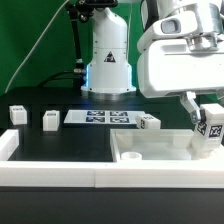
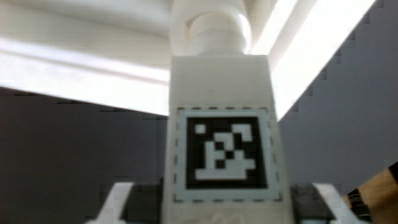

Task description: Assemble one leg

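My gripper is at the exterior view's right, shut on a white leg with a black-and-white tag on its face. It holds the leg upright over the right end of the large white square tray-like part. In the wrist view the leg fills the middle, its round peg pointing away from the camera. My gripper has a finger on either side of the leg's near end. Three more legs lie on the black table: one, a second and a third.
The marker board lies flat in front of the robot base. A white rim runs along the table's front and left edges. Black table surface shows between the left legs and the tray-like part.
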Robot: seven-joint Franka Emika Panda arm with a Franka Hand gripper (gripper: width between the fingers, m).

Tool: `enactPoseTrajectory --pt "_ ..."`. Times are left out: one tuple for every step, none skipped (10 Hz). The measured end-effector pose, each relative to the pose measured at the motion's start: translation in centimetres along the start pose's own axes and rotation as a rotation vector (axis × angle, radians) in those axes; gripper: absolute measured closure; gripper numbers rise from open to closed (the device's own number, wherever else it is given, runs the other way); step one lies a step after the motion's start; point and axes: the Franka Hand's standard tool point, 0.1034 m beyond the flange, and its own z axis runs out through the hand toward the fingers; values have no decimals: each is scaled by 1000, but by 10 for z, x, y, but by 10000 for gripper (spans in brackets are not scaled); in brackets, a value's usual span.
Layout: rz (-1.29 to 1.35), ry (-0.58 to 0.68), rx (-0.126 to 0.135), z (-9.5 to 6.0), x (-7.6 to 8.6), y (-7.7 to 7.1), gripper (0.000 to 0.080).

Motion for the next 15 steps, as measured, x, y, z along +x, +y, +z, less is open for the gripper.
enactPoseTrajectory --pt "2 15 -5 3 -1 1 506" --pt "3 37 -12 3 -1 2 506" --pt "5 59 -21 3 -2 5 506" --pt "15 86 -33 1 -5 10 506" --pt "14 99 -38 -1 -7 10 506" --pt "13 92 -35 0 -6 10 506" --pt "14 91 -35 0 -6 10 506" --pt "13 91 -35 0 -6 10 345" --pt "13 91 -35 0 -7 10 221" --pt "13 91 -35 0 -7 10 221" --pt "13 91 -35 0 -7 10 165" --pt "13 91 -35 0 -7 10 154" --pt "13 91 -35 0 -7 10 154" --pt "11 87 -34 0 -7 11 151" --pt "4 57 -31 -6 -1 15 151"
